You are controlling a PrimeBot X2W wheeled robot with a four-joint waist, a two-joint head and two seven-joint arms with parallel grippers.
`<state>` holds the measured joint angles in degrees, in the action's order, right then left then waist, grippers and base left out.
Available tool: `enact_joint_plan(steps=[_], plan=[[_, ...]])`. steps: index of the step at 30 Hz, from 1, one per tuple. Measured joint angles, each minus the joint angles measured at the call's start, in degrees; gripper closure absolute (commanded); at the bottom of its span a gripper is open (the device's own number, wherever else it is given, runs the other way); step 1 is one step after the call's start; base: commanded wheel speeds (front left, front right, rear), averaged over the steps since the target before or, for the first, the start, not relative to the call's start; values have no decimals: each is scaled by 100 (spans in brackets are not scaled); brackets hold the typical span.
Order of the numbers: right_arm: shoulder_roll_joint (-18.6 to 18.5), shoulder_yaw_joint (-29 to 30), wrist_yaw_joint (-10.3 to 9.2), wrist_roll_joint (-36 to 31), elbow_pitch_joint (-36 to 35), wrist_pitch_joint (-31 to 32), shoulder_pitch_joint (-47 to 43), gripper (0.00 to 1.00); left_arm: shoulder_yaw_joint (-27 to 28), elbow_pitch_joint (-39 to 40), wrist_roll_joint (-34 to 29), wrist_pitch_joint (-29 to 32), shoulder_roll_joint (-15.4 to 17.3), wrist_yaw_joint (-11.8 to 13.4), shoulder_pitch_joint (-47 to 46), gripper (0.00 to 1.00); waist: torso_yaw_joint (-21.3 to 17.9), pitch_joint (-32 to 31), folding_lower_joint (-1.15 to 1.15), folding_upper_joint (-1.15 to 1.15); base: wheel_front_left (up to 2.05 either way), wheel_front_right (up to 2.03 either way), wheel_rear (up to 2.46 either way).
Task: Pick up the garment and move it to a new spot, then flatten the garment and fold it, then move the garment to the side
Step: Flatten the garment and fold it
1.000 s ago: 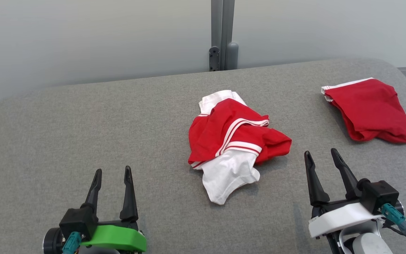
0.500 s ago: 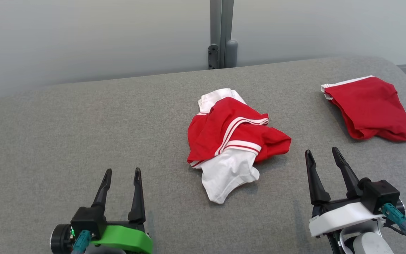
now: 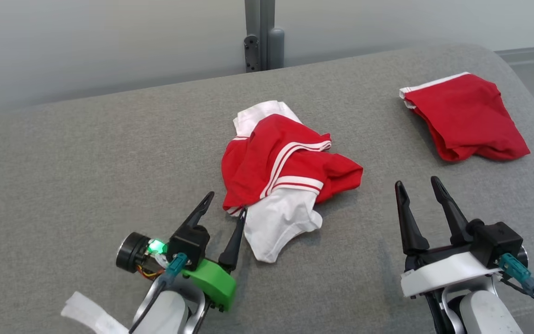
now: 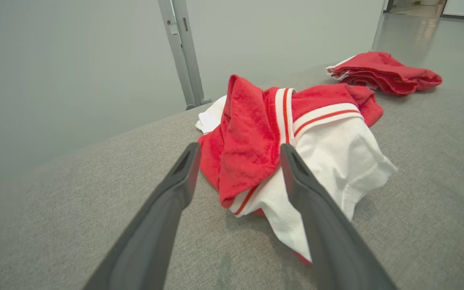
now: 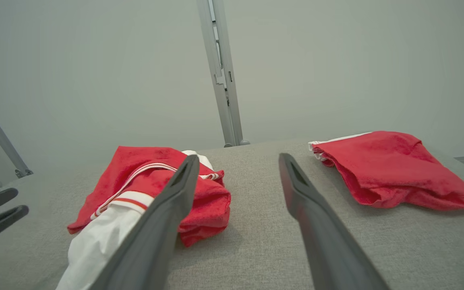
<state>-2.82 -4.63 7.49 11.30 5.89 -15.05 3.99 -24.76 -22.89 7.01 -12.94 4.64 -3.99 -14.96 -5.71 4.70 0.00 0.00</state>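
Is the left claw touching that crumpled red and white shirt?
Cannot tell. In the head view one finger of the left gripper ends at the edge of the shirt; the left wrist view shows it overlapping the cloth, with neither gap nor contact plain.

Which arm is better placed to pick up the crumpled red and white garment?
The left. The left gripper is open, its fingers pointing at the crumpled garment with the tips at its near edge. The right gripper stands apart, to its side.

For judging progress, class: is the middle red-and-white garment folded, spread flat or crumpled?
Crumpled: the red-and-white garment lies bunched, red layers heaped over a twisted white part.
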Motion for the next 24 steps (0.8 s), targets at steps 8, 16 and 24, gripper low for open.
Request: enact_joint_plan(steps=[8, 16, 24], plan=[[-4, 67, 0, 2, -75, 0, 125, 0, -59, -1161, -81, -34, 14, 11, -654, 0, -395, 336, 0, 0, 0, 0, 0], [-3, 112, 0, 22, -101, 0, 171, 0, -158, -1807, -299, -172, 104, 175, -947, 0, -655, 587, 0, 0, 0, 0, 0], [-2, 156, 0, 63, -130, 0, 208, 0, -105, -1000, -296, -209, 91, 255, -1084, 0, -622, 628, 0, 0, 0, 0, 0]])
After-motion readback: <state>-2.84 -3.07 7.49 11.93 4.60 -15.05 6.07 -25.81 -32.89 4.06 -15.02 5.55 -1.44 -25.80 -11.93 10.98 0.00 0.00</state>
